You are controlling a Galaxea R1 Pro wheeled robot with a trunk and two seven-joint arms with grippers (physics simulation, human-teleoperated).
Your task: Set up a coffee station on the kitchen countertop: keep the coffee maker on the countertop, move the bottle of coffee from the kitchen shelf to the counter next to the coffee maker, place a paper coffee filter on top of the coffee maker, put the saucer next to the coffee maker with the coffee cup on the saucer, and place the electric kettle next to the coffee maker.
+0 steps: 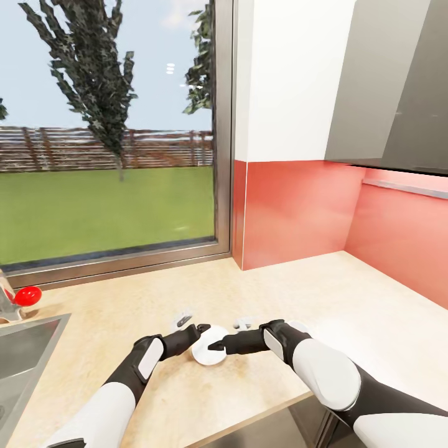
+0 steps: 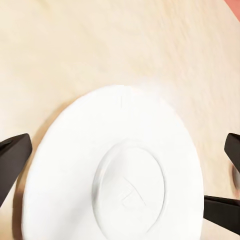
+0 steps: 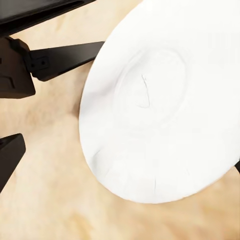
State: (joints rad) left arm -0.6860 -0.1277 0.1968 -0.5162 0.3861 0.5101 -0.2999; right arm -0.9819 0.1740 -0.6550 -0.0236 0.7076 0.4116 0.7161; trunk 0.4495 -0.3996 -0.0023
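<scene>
Both arms, white-shelled with black forearms, are seen entering from the lower edge of the head view and meeting just below frame centre. Between them a saucer [image 1: 205, 352] is tilted and raised off the countertop [image 1: 348, 298], near its front edge.

Saucer: plain white, matte, round, with a shallow raised ring marking the central well; faint hairline marks are noted inside the well in both wrist views. A soft shadow is cast onto the counter beside its rim.

Left gripper [image 1: 191, 334]: dark fingers are spread, one at each side of the saucer in the left wrist view, neither touching the rim; nothing is held. Right gripper [image 1: 219, 344]: black fingers are seen at the saucer's edge in the right wrist view, spread apart; contact with the rim cannot be determined.

Countertop: pale beige, mottled stone pattern, smooth. A steel sink [image 1: 28, 348] is set into it at lower left, with a red-knobbed tap [image 1: 25, 295] above. Backsplash [image 1: 298, 211] is flat coral-red; a grey cabinet [image 1: 392, 87] is mounted at upper right. A large window [image 1: 106, 130] occupies the upper left.
</scene>
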